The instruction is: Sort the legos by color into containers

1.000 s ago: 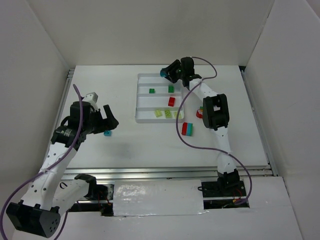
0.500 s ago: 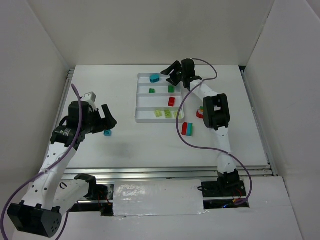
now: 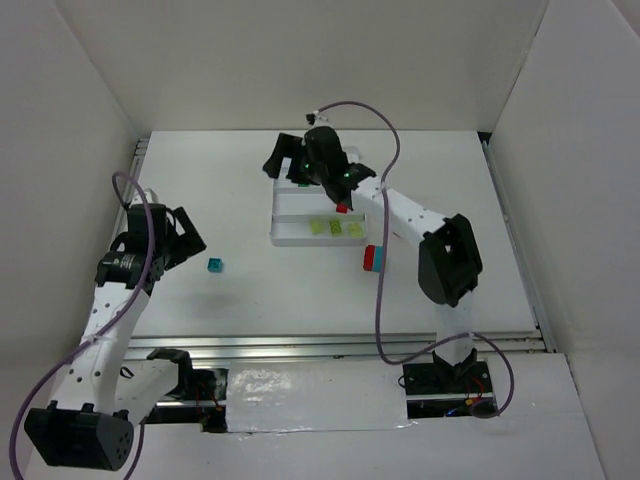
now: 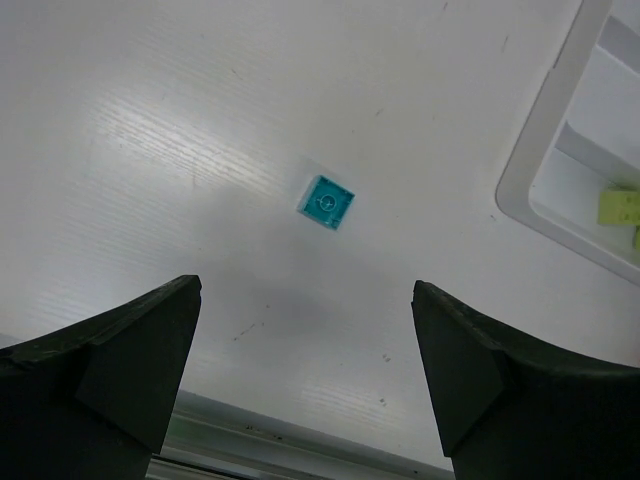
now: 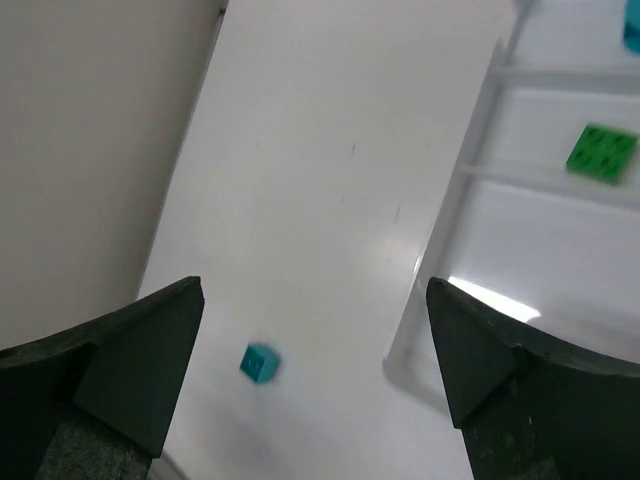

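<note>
A small teal brick lies alone on the white counter, hollow underside up, well apart from the tray. The left claw hovers above it, spread wide and holding nothing. From overhead the same brick sits just beyond that claw.

A red brick rests on the counter just outside the tray's near right corner. A sliver of another colour sits against it, possibly teal, but it is too small to tell.

The white tray holds three yellow-green bricks in its nearest compartment. A red piece lies in the next one.

The right arm crosses over the far compartments and hides much of them. The right claw is at the tray's far left corner. Its wrist view shows the claw gaping wide and empty, a green brick in one compartment, and a teal piece cut off by the frame edge. The lone brick is blurred there.

Plain white walls enclose the counter.
</note>
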